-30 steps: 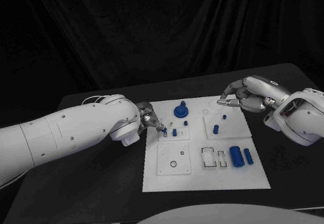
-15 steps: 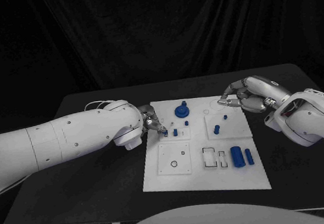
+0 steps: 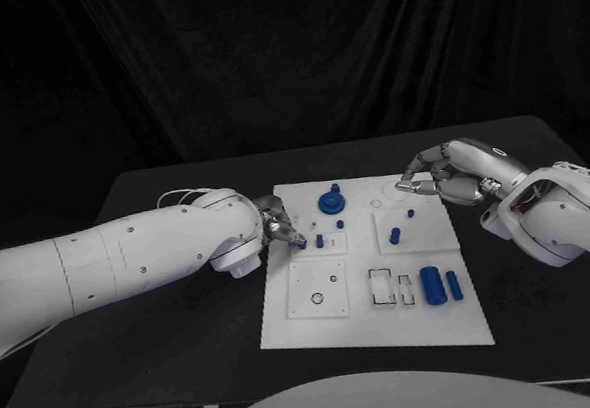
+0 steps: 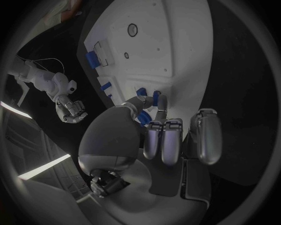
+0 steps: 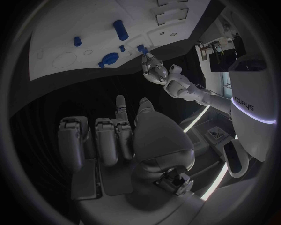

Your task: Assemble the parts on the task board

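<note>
Since the earlier frames the left arm has barely moved, and its hand has stayed at the board's left edge; the right hand has not shifted. Left hand sits at the near-left corner of the upper-left block on the board, thumb and a finger pinched together at a small blue peg; the wrist view shows the peg touching the fingertips, but whether it is gripped or only being pressed into its seat I cannot tell. One more short peg stands just beside it on the same block. Behind them the round blue knob stands upright, apparently seated. Right of that, a second block carries two small blue pieces. Along the near edge two blue cylinders lie flat beside open rectangular slots, and the round hole block at near left holds nothing. Right hand hovers over the board's far-right corner, fingers curled in, holding nothing visible. Judgement: assembly is partway; the lying cylinders and open seats remain.
</note>
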Tool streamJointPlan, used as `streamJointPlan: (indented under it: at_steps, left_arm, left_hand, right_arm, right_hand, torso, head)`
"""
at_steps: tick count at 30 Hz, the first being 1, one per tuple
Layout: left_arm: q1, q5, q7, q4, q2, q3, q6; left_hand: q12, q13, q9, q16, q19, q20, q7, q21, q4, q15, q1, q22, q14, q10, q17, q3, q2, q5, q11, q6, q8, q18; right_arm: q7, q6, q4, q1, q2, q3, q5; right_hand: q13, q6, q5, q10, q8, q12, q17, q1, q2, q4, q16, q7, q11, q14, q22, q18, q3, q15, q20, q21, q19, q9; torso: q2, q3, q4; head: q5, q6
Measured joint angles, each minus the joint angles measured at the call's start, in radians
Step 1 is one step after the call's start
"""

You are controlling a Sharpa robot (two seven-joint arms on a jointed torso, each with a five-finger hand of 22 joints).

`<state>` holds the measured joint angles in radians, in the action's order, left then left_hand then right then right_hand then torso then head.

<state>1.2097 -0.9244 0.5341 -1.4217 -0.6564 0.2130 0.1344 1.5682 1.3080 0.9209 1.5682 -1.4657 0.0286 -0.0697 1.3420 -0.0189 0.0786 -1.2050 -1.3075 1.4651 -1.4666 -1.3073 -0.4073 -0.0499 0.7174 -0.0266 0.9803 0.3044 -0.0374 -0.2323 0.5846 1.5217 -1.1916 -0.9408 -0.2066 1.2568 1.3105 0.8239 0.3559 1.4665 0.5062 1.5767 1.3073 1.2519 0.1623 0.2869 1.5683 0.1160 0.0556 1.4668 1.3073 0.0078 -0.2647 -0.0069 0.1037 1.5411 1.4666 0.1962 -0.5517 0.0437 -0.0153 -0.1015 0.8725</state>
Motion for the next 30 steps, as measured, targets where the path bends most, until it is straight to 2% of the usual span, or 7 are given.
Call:
streamJointPlan:
  at_steps: [5, 7, 13, 17, 23, 25, 30]
  left_arm:
    - [-0.002, -0.002, 0.000, 0.000, 0.001, 0.000, 0.001]
    - [-0.002, -0.002, 0.000, 0.000, 0.002, 0.000, 0.001]
    - [-0.003, -0.003, 0.000, 0.000, 0.002, 0.000, 0.000]
    - [-0.003, -0.004, -0.002, 0.000, 0.000, -0.001, -0.001]
    - [-0.003, -0.004, -0.006, -0.001, -0.003, -0.001, -0.001]
    - [-0.003, -0.005, -0.008, -0.001, -0.004, -0.001, 0.000]
    - [-0.004, -0.005, -0.012, -0.001, -0.006, 0.000, 0.001]
  left_hand:
    - [0.000, 0.000, -0.002, 0.000, 0.000, 0.000, 0.000, 0.000, 0.000, 0.000, 0.000, 0.000, 0.000, 0.000, 0.000, 0.000, 0.000, 0.000, 0.000, 0.000, 0.001, 0.000]
    - [0.000, 0.000, -0.012, 0.000, 0.000, 0.000, 0.000, 0.000, 0.000, 0.000, 0.000, 0.000, 0.000, 0.000, 0.000, 0.000, 0.000, -0.018, 0.000, 0.000, 0.007, 0.000]
    - [0.000, 0.000, -0.045, 0.000, 0.000, 0.000, 0.008, -0.045, 0.000, 0.000, -0.010, 0.000, 0.000, 0.000, 0.000, 0.000, 0.016, -0.176, 0.000, -0.036, 0.021, 0.000]
    - [0.000, 0.000, -0.053, 0.000, 0.000, 0.000, 0.009, -0.047, 0.005, 0.000, -0.015, 0.000, 0.000, 0.000, 0.000, 0.005, 0.021, -0.222, 0.000, -0.041, 0.031, 0.000]
    - [0.000, 0.000, -0.062, 0.000, 0.000, 0.000, 0.013, -0.050, 0.008, 0.000, -0.015, 0.000, 0.000, 0.000, 0.000, 0.008, 0.021, -0.273, 0.000, -0.048, 0.046, 0.000]
    - [0.000, 0.000, -0.063, 0.000, 0.000, 0.000, 0.020, -0.050, 0.030, 0.000, -0.023, 0.000, 0.000, 0.000, 0.000, -0.011, 0.029, -0.279, 0.000, -0.051, 0.062, 0.000]
    - [0.000, 0.000, -0.065, 0.000, 0.000, 0.000, 0.020, -0.050, 0.036, 0.000, -0.027, 0.000, 0.000, 0.000, 0.000, -0.014, 0.029, -0.291, 0.000, -0.051, 0.065, 0.000]
  right_arm:
    - [0.001, 0.000, -0.001, 0.001, 0.001, 0.000, 0.000]
    - [0.001, 0.000, -0.002, 0.001, 0.002, 0.000, 0.000]
    - [0.001, 0.000, -0.002, 0.002, 0.003, 0.000, 0.000]
    - [0.001, 0.000, -0.002, 0.002, 0.002, 0.000, 0.000]
    - [0.002, 0.000, -0.003, 0.003, 0.002, 0.000, 0.000]
    - [0.002, 0.000, -0.003, 0.003, 0.002, 0.000, 0.000]
    - [0.002, -0.001, -0.004, 0.004, 0.002, 0.000, 0.000]
  right_hand:
    - [0.000, 0.004, 0.000, 0.000, 0.000, 0.001, 0.000, 0.001, 0.001, 0.000, 0.000, -0.003, 0.000, 0.000, 0.001, 0.000, 0.000, 0.000, 0.000, 0.000, 0.000, 0.000]
    - [0.000, 0.007, 0.007, 0.000, 0.000, 0.001, 0.000, 0.001, 0.001, 0.000, 0.000, 0.000, 0.000, 0.000, 0.001, 0.000, 0.000, 0.000, 0.000, 0.000, 0.000, 0.000]
    - [0.000, 0.007, 0.018, -0.002, 0.000, 0.001, 0.000, 0.003, 0.003, 0.000, 0.000, 0.000, -0.002, 0.000, 0.001, 0.000, 0.000, 0.000, 0.000, 0.000, 0.000, -0.002]
    - [0.000, 0.011, 0.032, -0.003, 0.000, -0.002, 0.000, 0.011, 0.003, 0.000, 0.000, -0.004, -0.004, 0.000, 0.001, 0.000, 0.000, 0.000, 0.000, -0.004, 0.000, -0.003]
    - [0.000, 0.011, 0.038, 0.000, 0.000, -0.003, 0.000, 0.013, 0.005, 0.000, 0.000, -0.004, -0.007, 0.000, 0.001, 0.000, 0.000, 0.000, 0.000, -0.004, 0.000, -0.003]
    - [0.000, 0.011, 0.038, 0.000, -0.004, -0.003, 0.000, 0.014, 0.006, 0.000, 0.000, -0.004, -0.007, 0.000, 0.001, 0.000, 0.000, 0.000, 0.000, -0.004, 0.000, -0.003]
    - [0.000, 0.011, 0.043, 0.000, -0.004, -0.003, 0.000, 0.016, 0.008, 0.000, 0.000, -0.004, -0.007, 0.000, 0.001, 0.000, 0.000, 0.000, 0.000, -0.004, 0.000, -0.004]
  torso:
    - [0.000, -0.0006, 0.0000]
    - [0.000, -0.0006, 0.0000]
    - [0.001, -0.0006, -0.0001]
    - [0.001, -0.0006, -0.0005]
    - [0.000, -0.0006, -0.0006]
    - [0.000, -0.0006, -0.0006]
    - [0.000, -0.0009, -0.0008]
  head:
    - [0.001, 0.000]
    - [0.001, 0.000]
    - [0.004, 0.000]
    - [0.006, 0.000]
    - [0.007, 0.000]
    - [0.007, 0.000]
    - [0.005, 0.000]
